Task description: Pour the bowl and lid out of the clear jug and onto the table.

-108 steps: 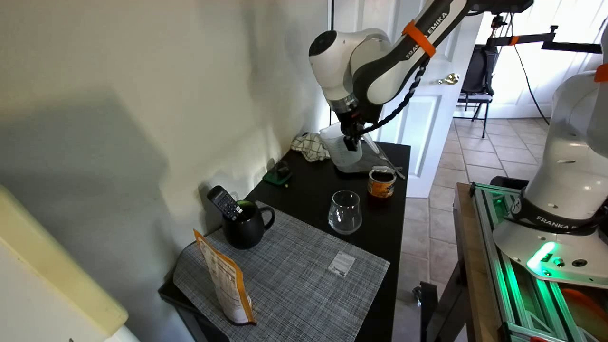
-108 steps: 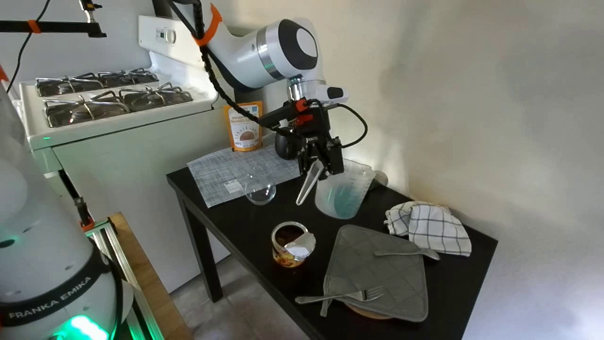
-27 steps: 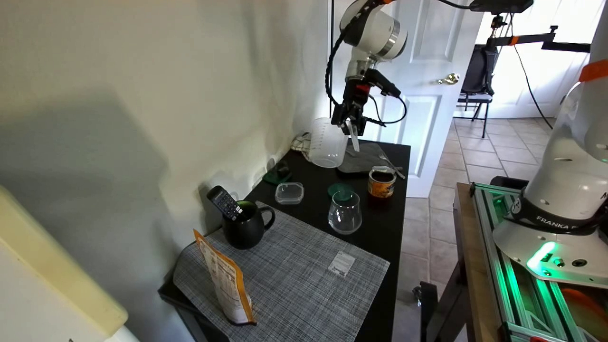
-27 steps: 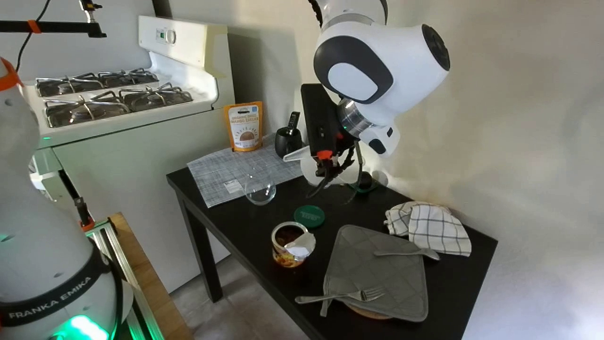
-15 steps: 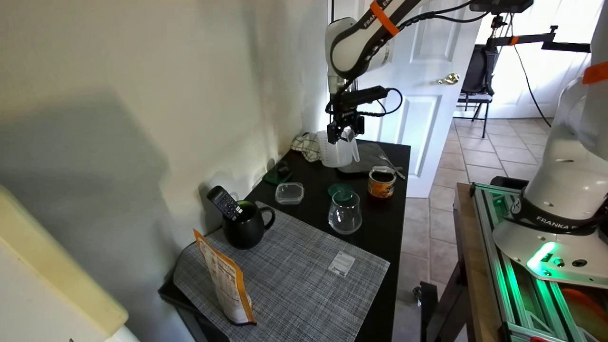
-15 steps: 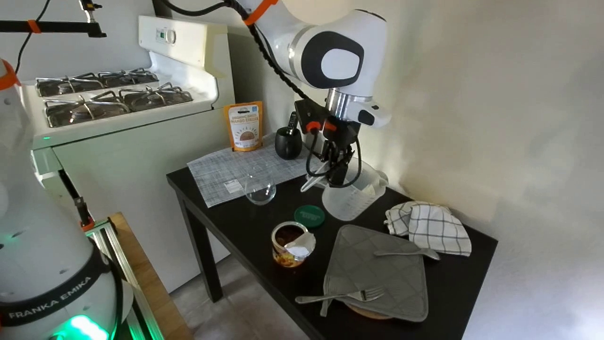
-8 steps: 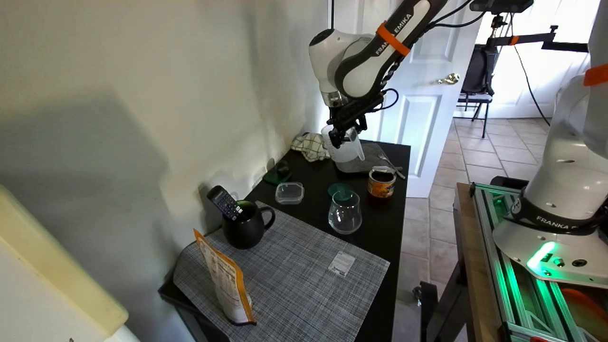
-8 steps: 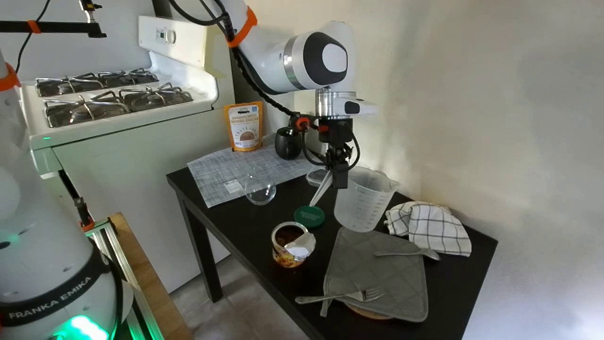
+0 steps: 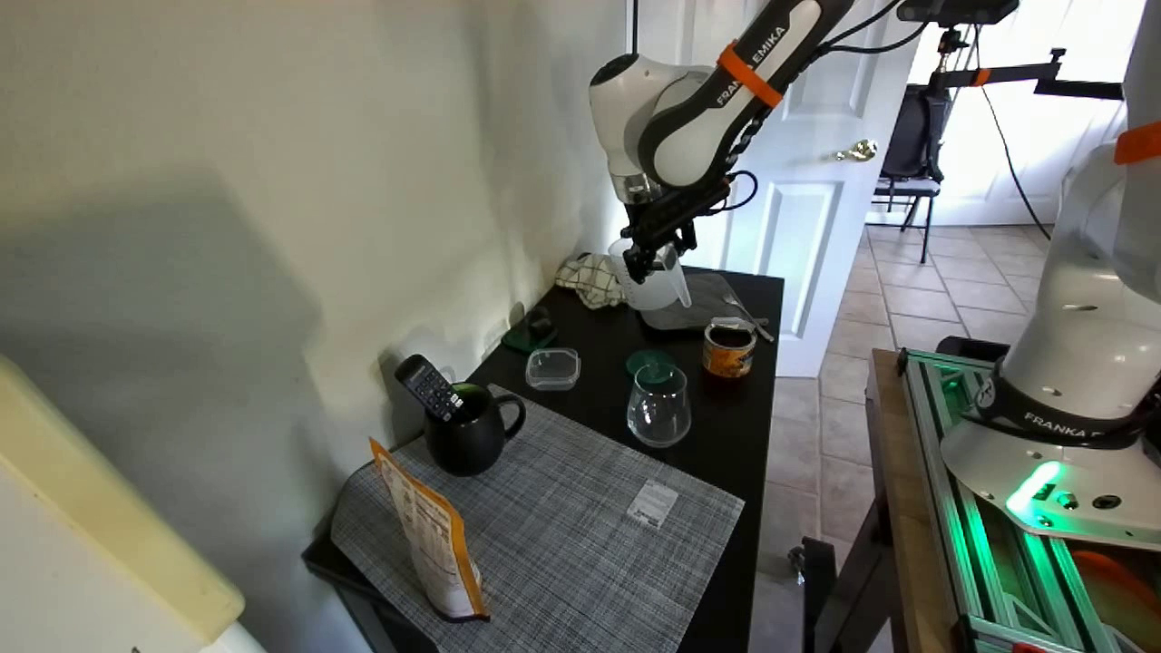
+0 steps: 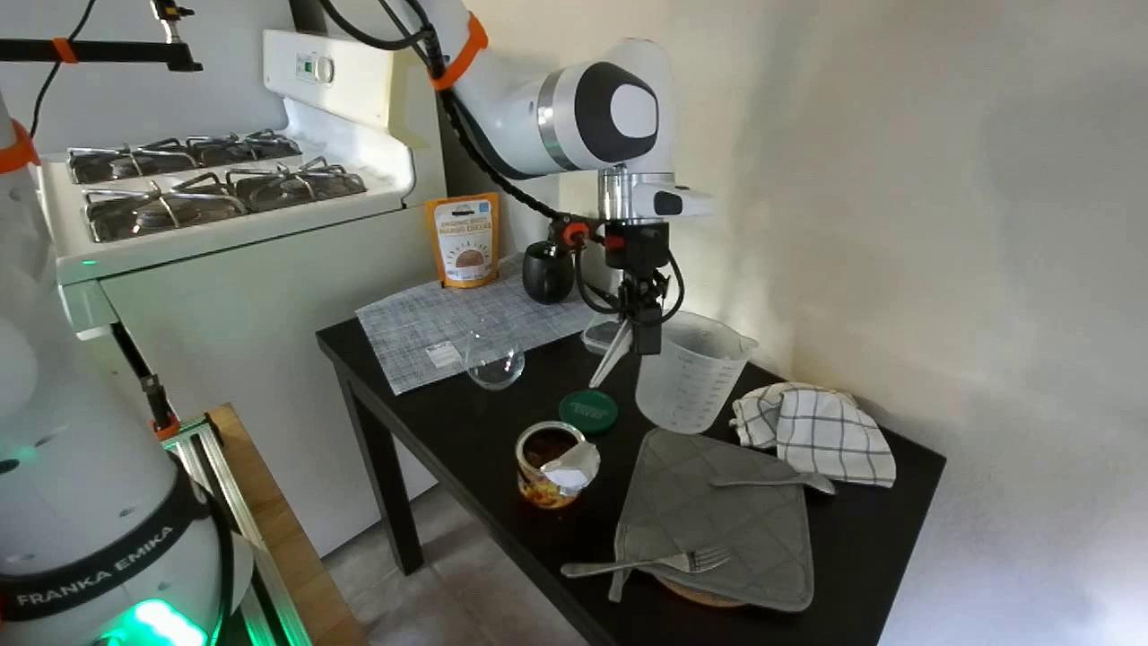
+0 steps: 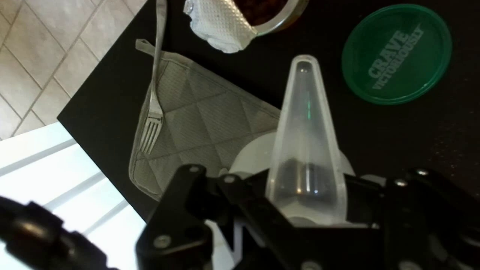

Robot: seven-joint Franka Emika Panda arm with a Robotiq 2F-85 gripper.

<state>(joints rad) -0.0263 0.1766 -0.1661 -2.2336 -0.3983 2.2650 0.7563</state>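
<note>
Arm (image 10: 529,117): slopes down over the desk (image 10: 457,426) in both exterior views; the wrist (image 10: 619,197) stands near vertical in an exterior view.
Hand (image 11: 305,187): aimed downward, its 2 fingers (image 10: 647,337) pinching the handle (image 11: 305,123) of the jug (image 10: 689,390), 1 on each side; the handle's narrow end pokes out past them in the wrist view.
Jug: in the hand's grasp, mouth up, leaning slightly toward the wall (image 10: 897,224), between the lid (image 10: 588,411) and the cloth (image 10: 834,435); I cannot tell whether its base touches the potholder (image 10: 717,520).
Bowl (image 9: 552,369): clear, on the desk near the wall, between the jug and the mug (image 9: 464,440); which way up I cannot tell.
Lid: green, flat on the desk, lettering up, near the can (image 10: 538,467) and the glass (image 9: 659,405).
Potholder: grey, quilted, just beside the cloth, with a fork (image 10: 691,561) and 1 more utensil (image 10: 771,480) across it.
</note>
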